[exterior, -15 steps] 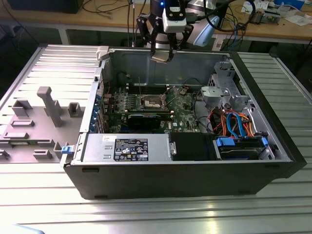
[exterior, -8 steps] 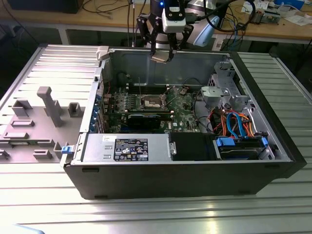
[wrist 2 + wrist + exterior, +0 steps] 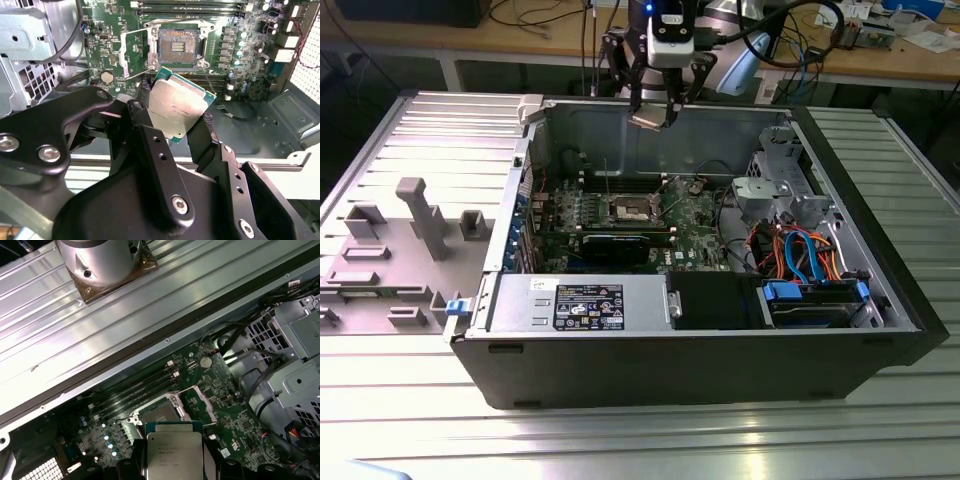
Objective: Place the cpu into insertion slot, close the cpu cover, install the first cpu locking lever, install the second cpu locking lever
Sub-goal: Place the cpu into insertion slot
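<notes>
My gripper (image 3: 652, 116) hangs above the back wall of the open computer case, shut on the cpu (image 3: 649, 119). In the second wrist view the cpu (image 3: 176, 106), a silvery square on a green edge, sits tilted between the black fingers (image 3: 204, 134). The insertion slot (image 3: 178, 47) lies lower down on the green board with its dark centre bare. The cpu cover (image 3: 134, 54) is flipped open beside it. In the first wrist view the cpu (image 3: 174, 454) is near the insertion slot (image 3: 159, 414) and the open cpu cover (image 3: 202, 402). In the exterior view the insertion slot (image 3: 629, 208) is well below the gripper.
The grey drive cage (image 3: 782, 180) and coloured cables (image 3: 798, 255) fill the exterior view's right side of the case. The power supply (image 3: 582, 303) lies along the front. Long black memory slots (image 3: 195, 6) run beside the socket. A grey fixture plate (image 3: 400, 240) lies outside the case.
</notes>
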Available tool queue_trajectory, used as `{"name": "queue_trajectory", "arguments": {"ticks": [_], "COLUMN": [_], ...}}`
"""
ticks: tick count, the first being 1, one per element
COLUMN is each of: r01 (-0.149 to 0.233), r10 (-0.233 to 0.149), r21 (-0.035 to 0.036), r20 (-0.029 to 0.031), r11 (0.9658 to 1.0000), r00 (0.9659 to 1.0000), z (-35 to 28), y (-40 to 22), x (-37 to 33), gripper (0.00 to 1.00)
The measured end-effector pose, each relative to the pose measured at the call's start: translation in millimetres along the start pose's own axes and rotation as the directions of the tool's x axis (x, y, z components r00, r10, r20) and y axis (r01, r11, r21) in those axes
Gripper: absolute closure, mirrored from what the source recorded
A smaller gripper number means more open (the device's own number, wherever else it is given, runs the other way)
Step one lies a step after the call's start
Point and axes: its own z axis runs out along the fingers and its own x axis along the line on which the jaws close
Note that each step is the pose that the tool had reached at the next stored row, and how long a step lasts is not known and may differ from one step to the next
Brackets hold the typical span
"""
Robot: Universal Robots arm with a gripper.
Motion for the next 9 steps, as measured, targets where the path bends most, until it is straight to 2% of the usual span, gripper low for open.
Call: {"name": "queue_trajectory", "arguments": {"ticks": [4,7,9], "r01": [-0.039,-0.09,-0.102], "r10": [0.039,0.09,0.102], "r21": [0.0003,-0.0003,-0.0006], "r20": [0.0035,0.0075,0.0084], "r11": [0.9992,0.996,0.9948], "r00": [0.9992,0.996,0.9948], "z": [0.3,0.5,0.6], "y": [0.0,0.0,0.0], "x": [0.0,0.0,0.0], "gripper": [0.46,0.46,0.46]}}
